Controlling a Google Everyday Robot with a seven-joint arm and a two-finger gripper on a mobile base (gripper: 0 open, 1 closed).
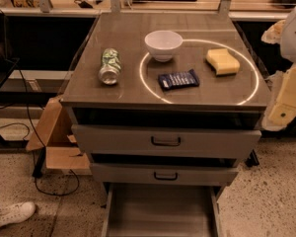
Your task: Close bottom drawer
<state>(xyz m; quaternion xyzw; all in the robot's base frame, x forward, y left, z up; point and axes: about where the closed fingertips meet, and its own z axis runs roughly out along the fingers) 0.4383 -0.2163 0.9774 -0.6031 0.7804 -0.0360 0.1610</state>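
Note:
The bottom drawer point(160, 214) is pulled far out at the foot of the grey cabinet, a shallow tray with a plain flat grey inside. Above it sit the middle drawer point(164, 174) and the widest top drawer point(165, 141), each with a dark loop handle and pushed nearly in. My arm point(292, 83) shows at the right edge, beside the cabinet top. My gripper point(275, 32) is up beside the right edge of the top, near its front corner, well above and away from the bottom drawer.
On the cabinet top point(123, 90) lie a crushed can point(109, 66), a white bowl point(163, 44), a dark blue snack packet point(178, 79) and a yellow sponge point(222, 61). A cardboard box point(56, 137) and cables lie on the floor at left. A white shoe point(12, 214) is at the lower left.

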